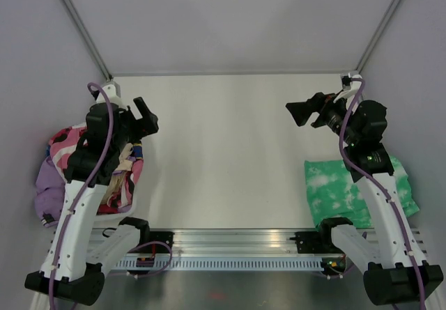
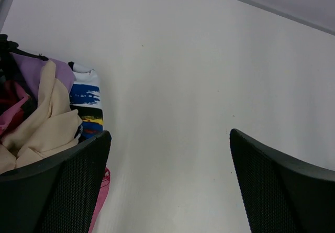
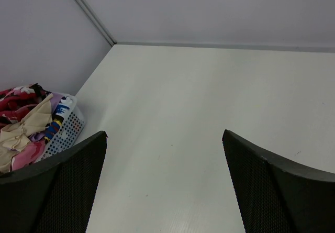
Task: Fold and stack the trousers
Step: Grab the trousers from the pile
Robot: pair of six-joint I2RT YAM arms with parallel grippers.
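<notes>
White worktop is overhung by both pairs of jaws, held apart and empty, while the trousers, heaped in a basket beside the left jaws, must likely first be lifted out.

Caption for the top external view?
Left gripper and right gripper open above white table; pink camouflage cloth trousers in white basket; green tie-dye garment opposite.

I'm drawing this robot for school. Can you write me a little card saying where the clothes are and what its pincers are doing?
Trousers: pink camouflage print, crumpled in the basket, left side, not folded yet
Also in basket: beige garment, lilac garment
Green tie-dye garment: lying flat, right side of table
Left pincer: open, holding nothing
Right pincer: open, holding nothing
</notes>
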